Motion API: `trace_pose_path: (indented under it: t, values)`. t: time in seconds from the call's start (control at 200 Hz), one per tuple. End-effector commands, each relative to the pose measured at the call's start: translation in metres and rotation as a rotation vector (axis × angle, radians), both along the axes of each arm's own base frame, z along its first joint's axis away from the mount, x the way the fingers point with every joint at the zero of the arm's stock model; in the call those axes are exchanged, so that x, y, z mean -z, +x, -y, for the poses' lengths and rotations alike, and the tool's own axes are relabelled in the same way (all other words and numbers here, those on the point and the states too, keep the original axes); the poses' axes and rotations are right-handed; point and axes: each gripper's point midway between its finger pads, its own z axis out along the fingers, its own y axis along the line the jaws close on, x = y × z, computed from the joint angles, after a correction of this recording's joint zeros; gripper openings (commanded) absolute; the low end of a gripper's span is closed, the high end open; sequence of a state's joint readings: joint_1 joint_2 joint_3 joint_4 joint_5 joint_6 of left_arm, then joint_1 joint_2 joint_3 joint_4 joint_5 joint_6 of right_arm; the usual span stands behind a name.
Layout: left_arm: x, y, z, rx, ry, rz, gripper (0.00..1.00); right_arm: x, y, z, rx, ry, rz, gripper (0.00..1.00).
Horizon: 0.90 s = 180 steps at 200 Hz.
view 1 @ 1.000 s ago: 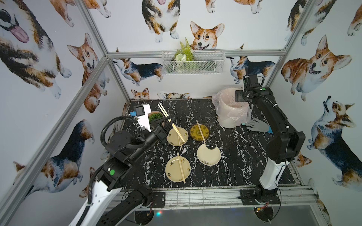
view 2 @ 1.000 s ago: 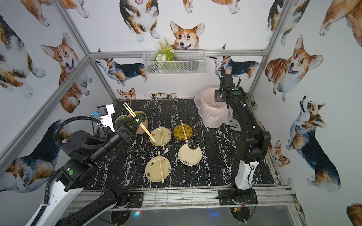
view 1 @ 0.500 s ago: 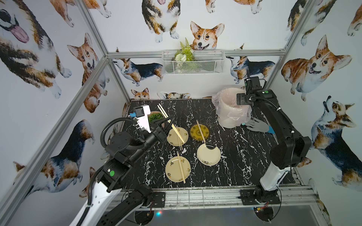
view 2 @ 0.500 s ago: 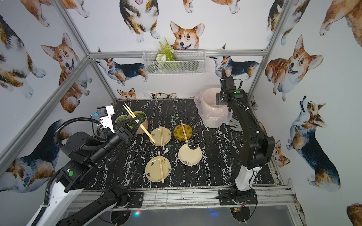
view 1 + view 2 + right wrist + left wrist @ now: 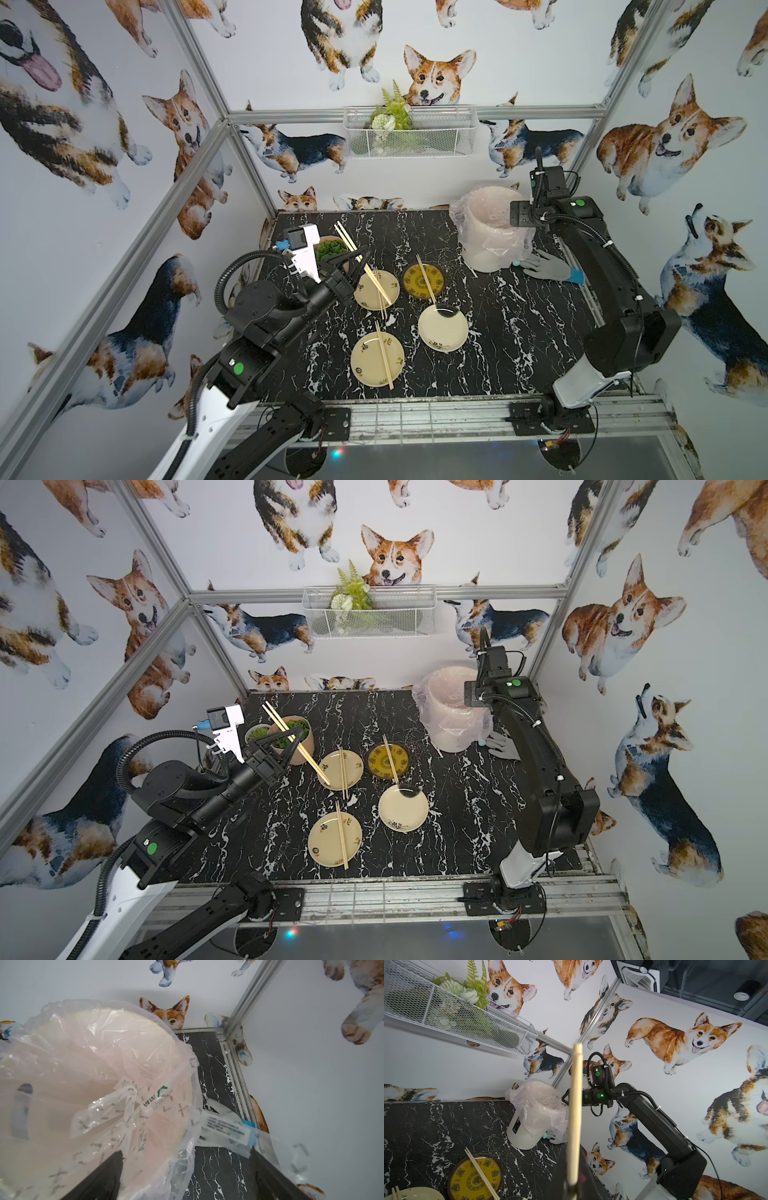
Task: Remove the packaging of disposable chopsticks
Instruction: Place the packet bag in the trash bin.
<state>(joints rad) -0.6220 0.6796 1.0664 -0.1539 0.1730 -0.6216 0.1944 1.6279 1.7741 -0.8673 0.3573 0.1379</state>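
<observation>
4 plates (image 5: 440, 338); 4 chopstick pairs (image 5: 278, 719), 3 on plates, 1 clenched in L gripper (image 5: 297, 735); R gripper (image 5: 186, 1151) released, packaging (image 5: 224, 1128) btwn its jaws, across bin (image 5: 104, 1022) rim.

Nothing fully legible. In the right wrist view the packaging (image 5: 153, 1103) carries a green leaf logo (image 5: 162, 1090) with a few dark characters beside it, repeated small grey print along its length, and a white panel (image 5: 225, 1128) of fine text lines, all too blurred to read. In the left wrist view the black label (image 5: 516, 1126) on the white bin (image 5: 527, 1140) has white lettering too small to make out, and the yellow plate (image 5: 463, 1180) shows round, character-like medallions, unreadable.
</observation>
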Motion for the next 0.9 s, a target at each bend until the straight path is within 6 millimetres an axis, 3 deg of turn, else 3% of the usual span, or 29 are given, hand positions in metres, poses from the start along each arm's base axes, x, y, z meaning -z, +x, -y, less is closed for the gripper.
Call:
trace_pose_path:
  t: [0.0,0.14,0.26,0.43,0.601,0.746,0.896]
  values:
    - [-0.004,0.000,-0.001,-0.006,-0.015,0.012,0.00,0.002,-0.009,0.004,0.016,0.003,-0.004,0.97]
    - [-0.002,0.000,-0.001,-0.005,-0.015,0.008,0.00,0.007,-0.011,0.006,0.017,0.008,-0.001,0.97]
    - [-0.003,0.000,0.000,-0.001,-0.019,0.006,0.00,-0.002,-0.002,0.000,-0.005,0.035,0.018,0.98]
    - [-0.006,0.002,0.002,0.006,-0.021,0.007,0.00,-0.025,0.037,-0.015,-0.036,0.082,0.075,0.97]
    - [-0.009,0.001,0.002,0.006,-0.029,0.012,0.00,-0.008,0.075,-0.026,-0.034,0.087,-0.017,0.93]
    - [-0.009,0.001,0.000,-0.001,-0.025,0.011,0.00,0.000,0.073,-0.019,0.005,0.055,-0.087,0.93]
    - [-0.007,0.003,0.003,0.005,-0.016,0.005,0.00,-0.022,0.067,-0.012,0.009,0.019,-0.007,0.95]
